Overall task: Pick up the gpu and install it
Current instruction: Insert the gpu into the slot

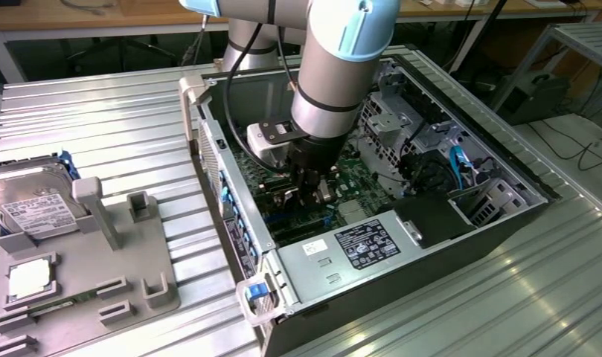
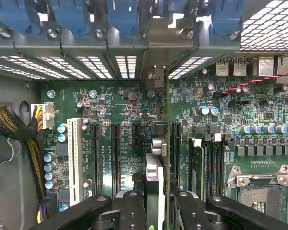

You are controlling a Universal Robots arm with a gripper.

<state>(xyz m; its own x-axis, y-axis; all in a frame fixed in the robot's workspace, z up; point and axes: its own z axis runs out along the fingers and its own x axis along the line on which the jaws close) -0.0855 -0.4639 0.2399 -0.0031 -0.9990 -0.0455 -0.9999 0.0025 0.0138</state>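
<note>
Black gripper fingers fill the near edge of the wrist view, two of them pinching the gpu edge-on between them, so the card stands upright and runs straight away from the fingertips toward the rear bracket wall. Its lower edge sits over the green motherboard, in line with one of the long black expansion slots; whether it is fully seated I cannot tell. Beside it I count one white slot, about three black ones, and one empty CPU socket. Five blue latches line the rear wall. From the exterior view, one arm reaches down into the open computer case, the gripper low over the board. On the grey tray at the exterior view's left lie one hard drive and one small square chip, well apart from the case.
</note>
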